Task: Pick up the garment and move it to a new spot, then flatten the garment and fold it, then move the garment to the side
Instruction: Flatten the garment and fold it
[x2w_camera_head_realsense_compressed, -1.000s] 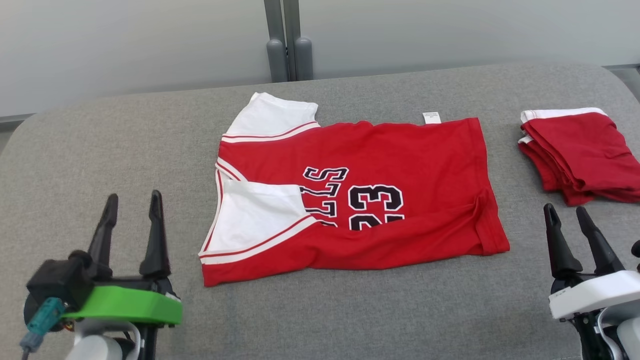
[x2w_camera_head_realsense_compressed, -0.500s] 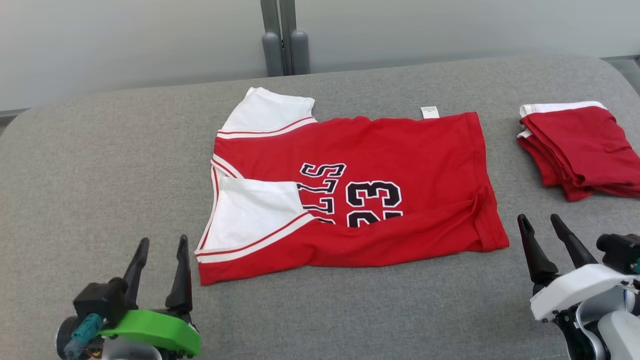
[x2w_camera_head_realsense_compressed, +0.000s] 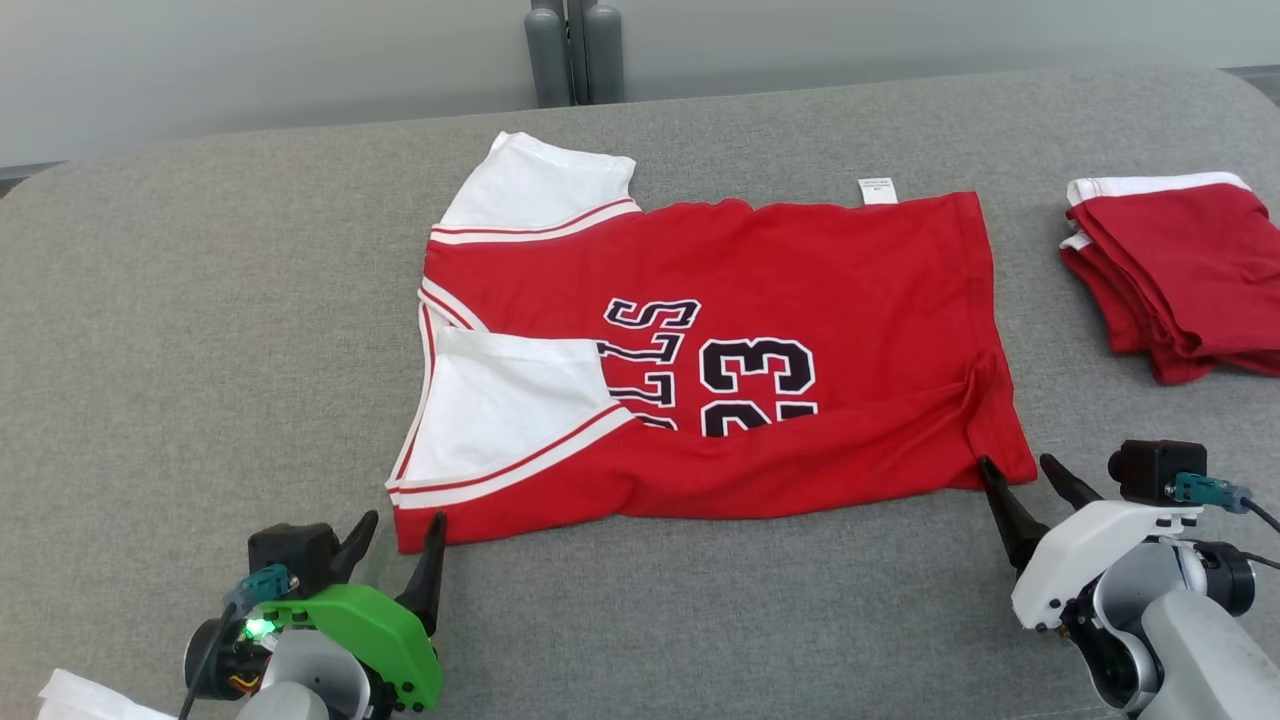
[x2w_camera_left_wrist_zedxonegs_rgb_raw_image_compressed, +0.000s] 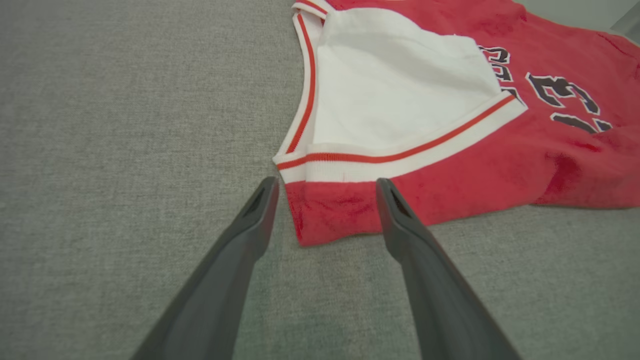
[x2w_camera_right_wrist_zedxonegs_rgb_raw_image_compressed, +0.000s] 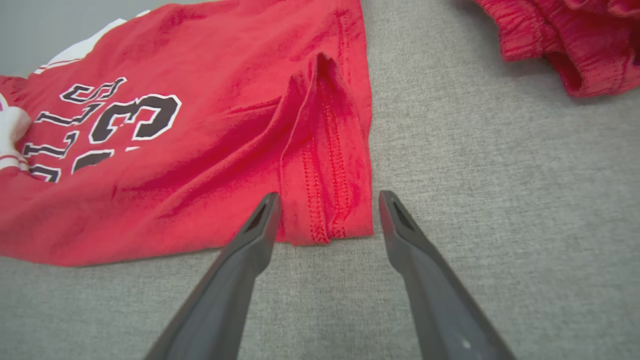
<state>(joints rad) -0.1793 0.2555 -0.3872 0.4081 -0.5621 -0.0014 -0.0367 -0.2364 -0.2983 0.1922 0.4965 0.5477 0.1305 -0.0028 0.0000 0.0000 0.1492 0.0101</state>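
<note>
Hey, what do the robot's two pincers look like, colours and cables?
Left pincer: two long dark tapered fingers on a bright green mount, a black camera block with a teal connector, a lit green light. Right pincer: same dark fingers on a white mount, black camera block, teal connector, thin dark cable.

Left gripper and right gripper, spread, sit at near corners of the jersey.

The garment hides part of its lettering.

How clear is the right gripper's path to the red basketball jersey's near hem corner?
Likely yes: right gripper open, fingertips flanking the red basketball jersey at that corner; nothing blocks.
</note>
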